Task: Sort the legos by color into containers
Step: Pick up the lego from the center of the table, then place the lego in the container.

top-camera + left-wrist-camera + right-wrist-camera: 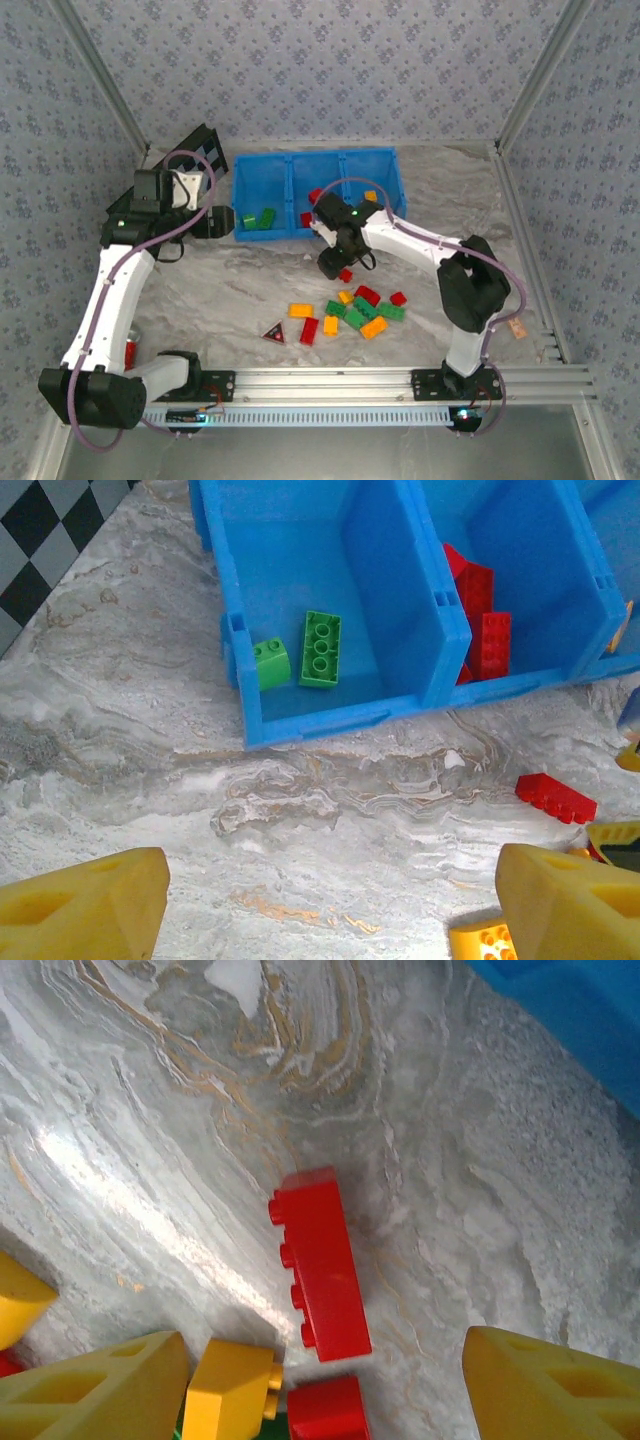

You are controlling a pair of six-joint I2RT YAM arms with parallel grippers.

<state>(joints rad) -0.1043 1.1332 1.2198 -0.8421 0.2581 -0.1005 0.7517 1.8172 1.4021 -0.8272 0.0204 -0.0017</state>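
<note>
I've got the right claw (320, 1385) spread over 1 red lego (320, 1265), its side studs crisp on the wrist camera. The left claw (330, 900), released, sees 2 green legos (320, 648) in a container (385, 575).

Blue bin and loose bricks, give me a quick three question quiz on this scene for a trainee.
1. True or false: the red bricks in the blue bin sit in its middle compartment.
2. How many green bricks lie in the left compartment?
3. The brick on the table under the open right end effector is: A green, B red, C orange.
Key: 1 true; 2 two; 3 B.
</note>
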